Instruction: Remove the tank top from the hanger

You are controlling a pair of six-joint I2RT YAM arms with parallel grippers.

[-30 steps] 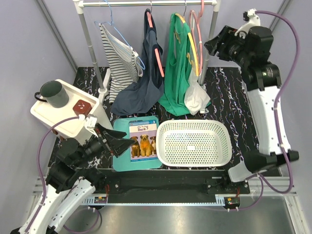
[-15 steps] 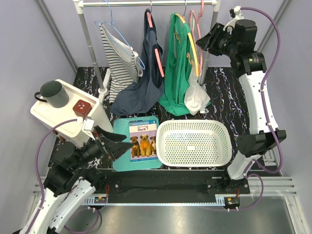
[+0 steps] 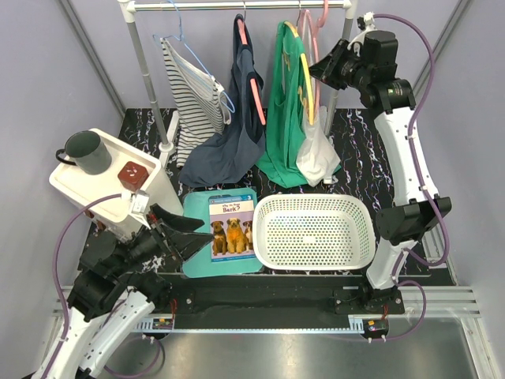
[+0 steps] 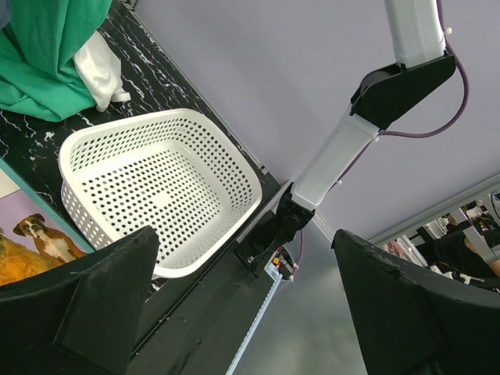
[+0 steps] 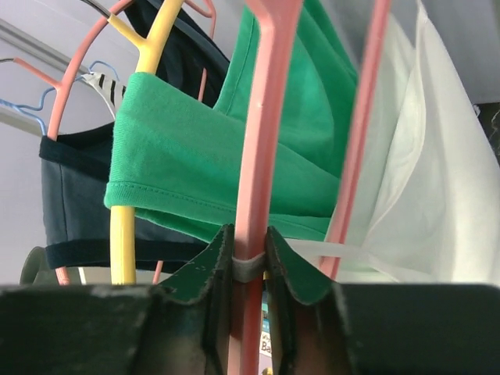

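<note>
A white tank top (image 3: 317, 154) hangs on a pink hanger (image 3: 313, 35) at the right end of the rack, behind a green top (image 3: 286, 110) on a yellow hanger (image 3: 309, 79). My right gripper (image 3: 317, 69) is up at the rack. In the right wrist view its jaws (image 5: 250, 258) are shut on the pink hanger's bar (image 5: 262, 117), with a thin white strap pinched against it. The white fabric (image 5: 437, 180) hangs to the right and the green top (image 5: 234, 156) lies behind. My left gripper (image 3: 189, 233) is open and empty, low at the front left (image 4: 244, 242).
A striped top (image 3: 189, 87) and a navy top (image 3: 233, 142) hang further left on the rail (image 3: 237, 5). A white perforated basket (image 3: 313, 199) sits front centre beside a dog book (image 3: 233, 225). A white box with a mug (image 3: 87, 151) stands at the left.
My right arm has swung left from beside the rack post to the pink hanger and now grips it. My left gripper has shifted slightly and stays open.
</note>
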